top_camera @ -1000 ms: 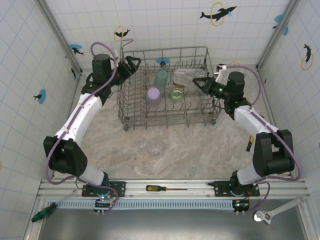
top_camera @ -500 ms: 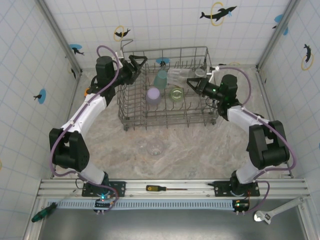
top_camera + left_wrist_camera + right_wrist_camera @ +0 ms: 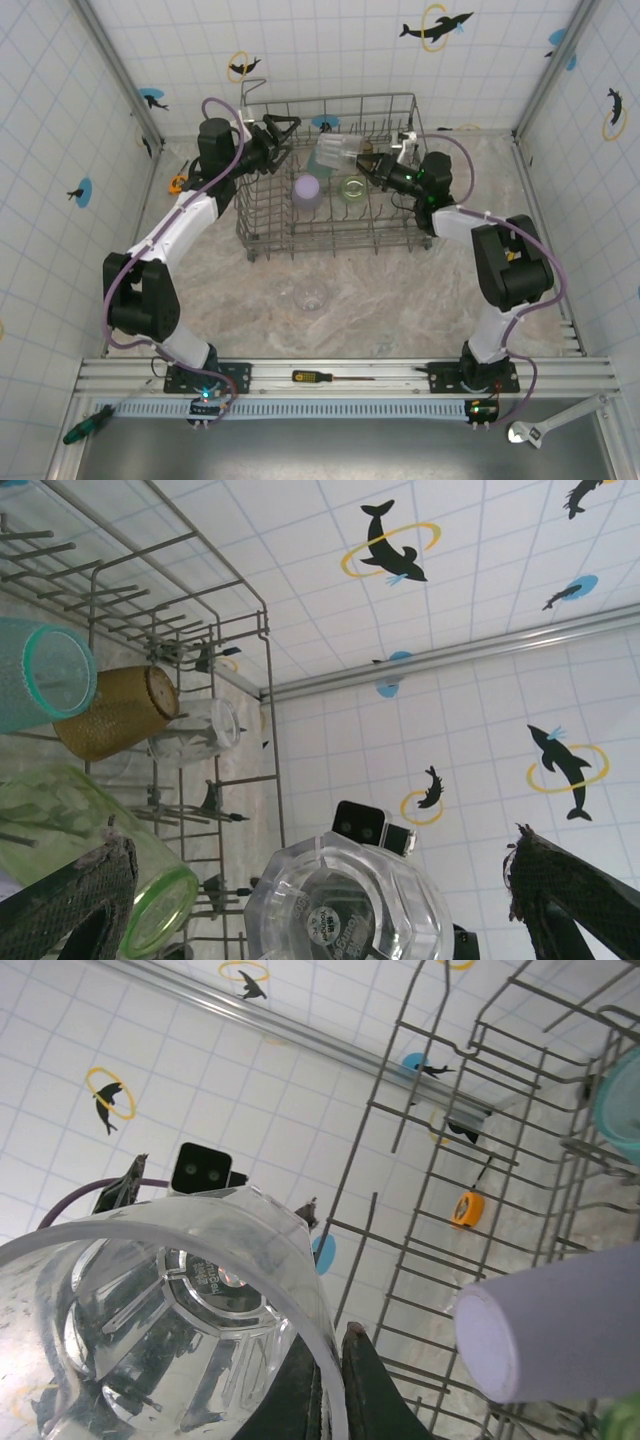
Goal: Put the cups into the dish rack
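The grey wire dish rack [image 3: 262, 215] stands at the back of the table. My right gripper [image 3: 372, 163] is shut on the rim of a clear cup [image 3: 340, 152], held on its side above the rack; the pinch shows in the right wrist view [image 3: 340, 1390]. My left gripper [image 3: 281, 130] is open over the rack's left rim, its fingers [image 3: 70, 900] spread to either side of that cup's base [image 3: 345, 910] and apart from it. In the rack lie a lavender cup [image 3: 307, 190], pale green cup [image 3: 352, 187], teal cup [image 3: 40, 685], amber cup [image 3: 115, 712] and a clear one [image 3: 195, 730]. Another clear cup [image 3: 309, 294] sits on the table.
An orange tape measure [image 3: 176, 183] lies left of the rack. A screwdriver [image 3: 318, 377] rests on the front rail, a wrench [image 3: 545, 425] and a green-handled tool [image 3: 85, 425] below it. Tiled walls close in the back and sides.
My right gripper has carried the clear cup leftward across the rack. My left gripper has swung right, over the rack's left rim, toward the cup's base.
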You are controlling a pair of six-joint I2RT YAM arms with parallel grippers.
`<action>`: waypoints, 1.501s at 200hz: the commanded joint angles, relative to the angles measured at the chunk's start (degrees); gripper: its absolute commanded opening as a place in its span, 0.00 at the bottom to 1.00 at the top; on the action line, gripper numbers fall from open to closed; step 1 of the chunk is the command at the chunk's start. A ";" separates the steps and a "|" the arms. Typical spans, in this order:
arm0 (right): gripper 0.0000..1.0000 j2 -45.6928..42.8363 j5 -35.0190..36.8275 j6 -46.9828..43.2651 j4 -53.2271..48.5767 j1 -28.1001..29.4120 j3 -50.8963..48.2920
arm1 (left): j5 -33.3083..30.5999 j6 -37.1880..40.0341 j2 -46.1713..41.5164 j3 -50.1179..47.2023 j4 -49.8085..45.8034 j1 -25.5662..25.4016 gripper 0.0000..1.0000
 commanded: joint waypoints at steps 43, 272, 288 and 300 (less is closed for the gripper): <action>0.00 3.51 0.72 1.77 6.61 1.81 6.07 | 2.78 -5.00 0.66 -2.89 6.93 -1.34 0.98; 0.00 9.63 1.15 5.92 8.60 4.58 11.75 | 3.60 -4.70 1.64 -3.52 10.19 -4.07 0.66; 0.00 9.76 1.08 6.07 8.54 4.70 11.97 | 3.75 -3.92 1.64 -3.42 10.20 -4.16 0.56; 0.00 9.84 0.89 6.15 8.62 4.81 12.10 | 3.87 -3.54 1.77 -3.38 10.18 -4.16 0.48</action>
